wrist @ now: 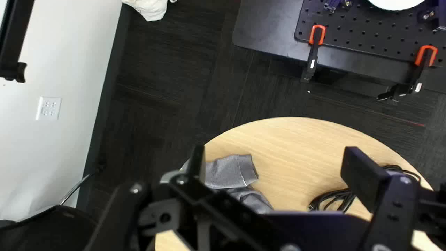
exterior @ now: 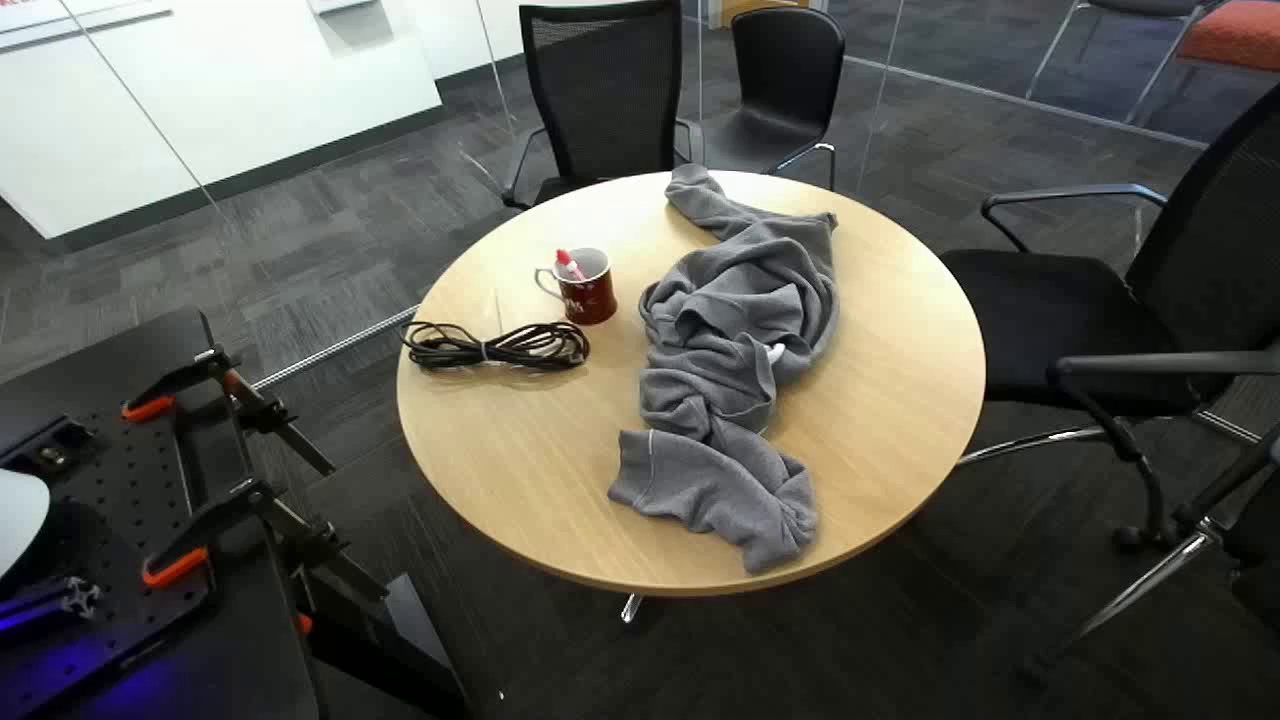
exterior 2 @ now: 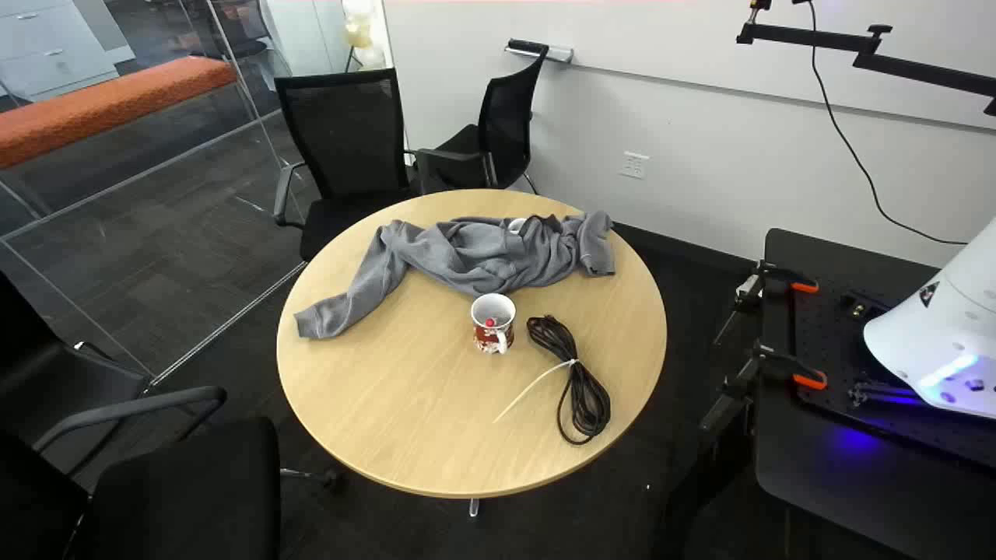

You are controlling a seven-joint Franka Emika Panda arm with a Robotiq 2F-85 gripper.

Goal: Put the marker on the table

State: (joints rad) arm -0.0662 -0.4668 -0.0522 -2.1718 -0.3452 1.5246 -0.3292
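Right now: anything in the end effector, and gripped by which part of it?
Nothing held: the end effector is open and empty; the marker sits in the mug.

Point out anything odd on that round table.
The gray garment lies crumpled across the table, with something white, too unclear to identify, showing among its folds. Unlike the neatly tied cable, it looks carelessly dropped.

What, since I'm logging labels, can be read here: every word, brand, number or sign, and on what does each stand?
None legible enough to quote.
Mug: white markings, too small and blurred to read.
Red marks against white, in an exterior view's top left: cut off, blurred, unreadable.
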